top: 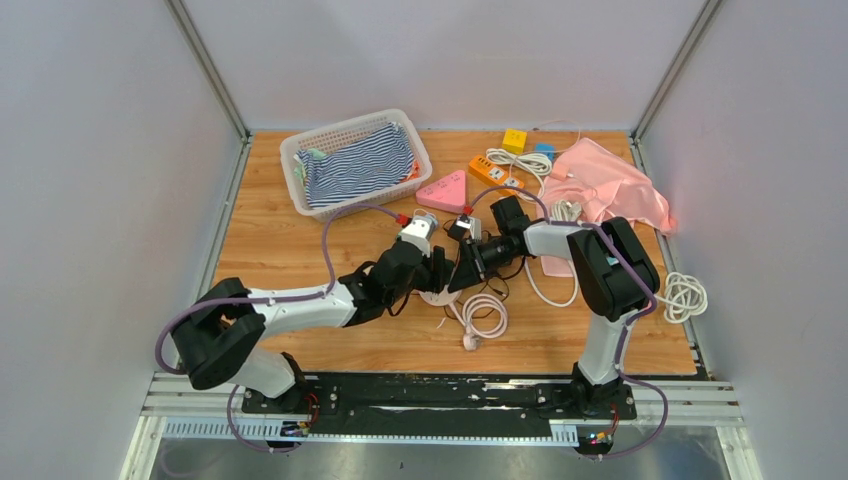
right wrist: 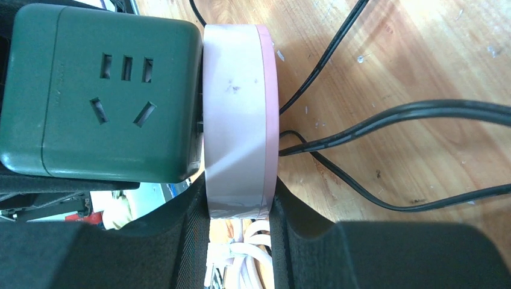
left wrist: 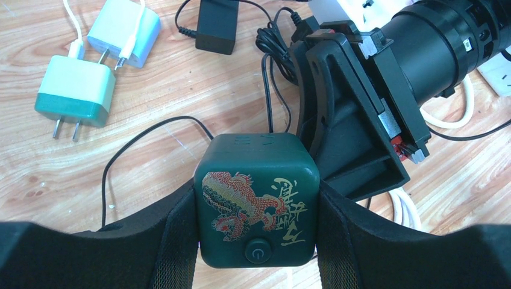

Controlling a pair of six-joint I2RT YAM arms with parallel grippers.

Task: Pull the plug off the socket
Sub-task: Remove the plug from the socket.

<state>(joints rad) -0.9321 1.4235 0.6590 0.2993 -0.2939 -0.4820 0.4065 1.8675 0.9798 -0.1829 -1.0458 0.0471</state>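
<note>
The plug (right wrist: 235, 114), a round white-and-pink disc, sits just off one side of the green cube socket (right wrist: 99, 96), and we can see a narrow gap between them. Both are near the middle of the bench (top: 300, 250), between the two arms. The right gripper (right wrist: 236, 201) is clamped on the plug, with a finger on either side of the disc's lower edge. The left gripper (left wrist: 258, 211) is closed around the socket, its fingers pressed to two opposite sides of the cube and the dragon-printed face turned to its camera.

We judge that both grasps are made and that the pull itself is the step in hand, not yet carried through. As we read it, the next move calls for a straight pull along the pins. The right arm would draw the plug away while the left holds the cube firm, or the two would move apart. A twist could jam the pins or let the smooth disc slip from the grasp. Black cords (right wrist: 391, 114) lie on the bench beside the plug, and we should keep clear of them.
</note>
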